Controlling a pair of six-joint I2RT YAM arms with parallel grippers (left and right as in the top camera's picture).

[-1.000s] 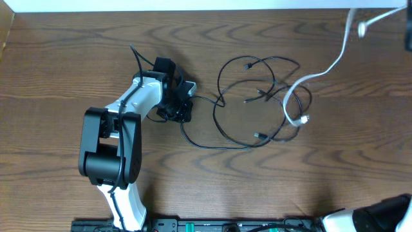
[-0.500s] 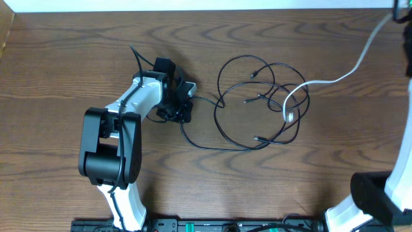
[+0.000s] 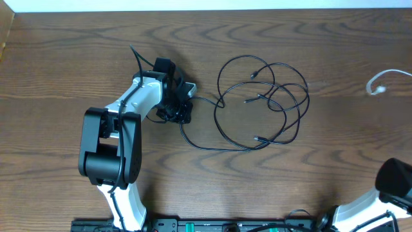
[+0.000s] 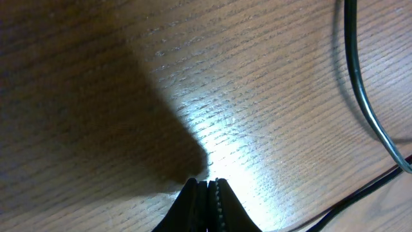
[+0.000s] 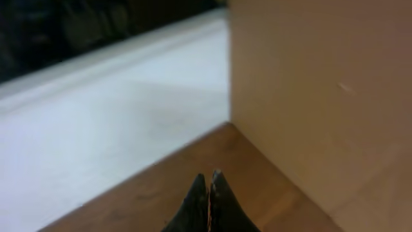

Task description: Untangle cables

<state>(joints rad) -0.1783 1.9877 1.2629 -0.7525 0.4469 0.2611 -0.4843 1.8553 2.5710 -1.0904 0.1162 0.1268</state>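
Several thin black cables [image 3: 257,137] lie in overlapping loops at the middle of the wooden table. One strand runs left to my left gripper [image 3: 181,115], which presses down on the table. In the left wrist view that gripper [image 4: 207,183] is shut with nothing showing between its tips; a black cable [image 4: 360,96] passes to its right. The white cable [image 3: 382,89] is apart from the tangle at the far right and runs off the frame's edge. My right gripper [image 5: 208,175] is shut, and no cable shows at its tips.
The right arm's body [image 3: 396,183] sits at the bottom right corner. A black bar [image 3: 193,226] runs along the table's near edge. In the right wrist view a tan panel [image 5: 309,96] and a pale surface [image 5: 96,116] meet a wooden corner.
The white cable has slid out of the black loops and gone to the far right. The right arm has shifted at the bottom right. The left arm has not moved.
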